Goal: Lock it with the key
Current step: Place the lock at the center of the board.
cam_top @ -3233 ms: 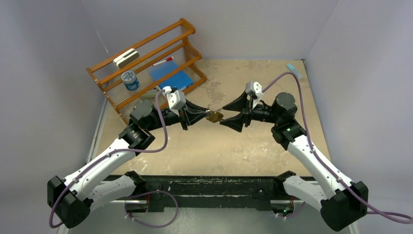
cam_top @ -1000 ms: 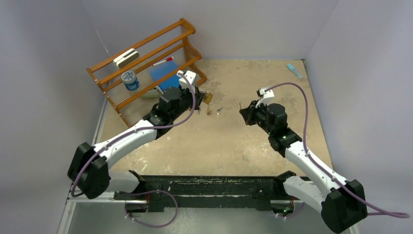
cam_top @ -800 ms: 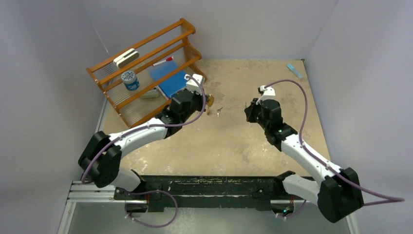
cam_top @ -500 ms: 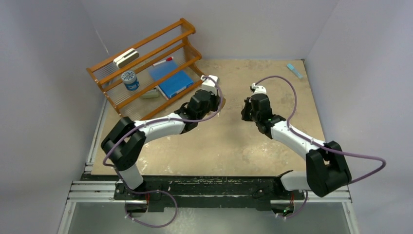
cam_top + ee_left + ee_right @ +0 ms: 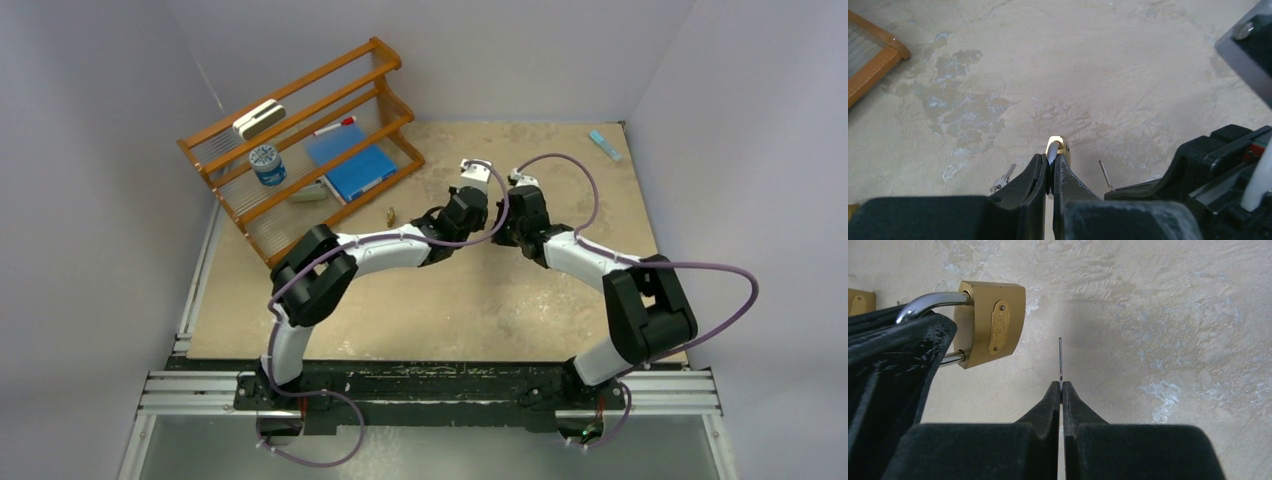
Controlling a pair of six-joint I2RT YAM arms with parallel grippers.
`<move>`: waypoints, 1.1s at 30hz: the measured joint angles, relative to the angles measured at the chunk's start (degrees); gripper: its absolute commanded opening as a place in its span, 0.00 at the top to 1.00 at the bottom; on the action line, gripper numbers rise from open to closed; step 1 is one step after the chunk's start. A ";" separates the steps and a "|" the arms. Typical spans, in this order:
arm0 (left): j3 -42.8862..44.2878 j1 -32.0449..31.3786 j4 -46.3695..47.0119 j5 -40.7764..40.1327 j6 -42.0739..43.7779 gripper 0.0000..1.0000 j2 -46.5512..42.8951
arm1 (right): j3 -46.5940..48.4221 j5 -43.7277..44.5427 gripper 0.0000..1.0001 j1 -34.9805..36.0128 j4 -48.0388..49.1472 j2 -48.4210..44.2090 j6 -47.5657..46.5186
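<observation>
— Where do we find the padlock (image 5: 993,325)?

— We see the brass padlock held above the table (image 5: 450,300), near its middle. It hangs sideways, with its silver shackle pinched in the left gripper (image 5: 1050,167), whose jaws are closed tight on it.

— And the key (image 5: 1060,360)?

— The right gripper (image 5: 1061,390) has its jaws pressed together on the key. We see the blade edge-on as a thin dark line. It pokes out past the fingertips just beside the padlock's body, apart from it and not touching. We cannot see the keyhole.

— How are the arms posed?

— Both reach far forward and bend inward from raised elbows, so the two grippers meet nearly nose to nose.

— What lies around them?

— A loose key (image 5: 1003,177) lies on the table under the left gripper. A small brass object (image 5: 390,213) sits further left. A wooden rack (image 5: 300,130) stands at the far left corner.
</observation>
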 measured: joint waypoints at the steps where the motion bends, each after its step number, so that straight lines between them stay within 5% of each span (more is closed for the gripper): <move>1: 0.98 -0.20 -1.09 -0.94 -0.09 1.00 0.85 | 0.00 -0.52 1.00 -0.35 0.20 0.28 0.17; 12: 3.78 -0.68 -6.97 -8.52 -2.14 1.00 5.42 | 0.00 -5.77 1.00 -4.39 2.80 3.43 2.97; 33: 5.99 -1.49 -9.79 -8.20 -5.46 1.00 7.63 | 1.07 -12.15 1.00 -5.75 8.33 10.45 8.02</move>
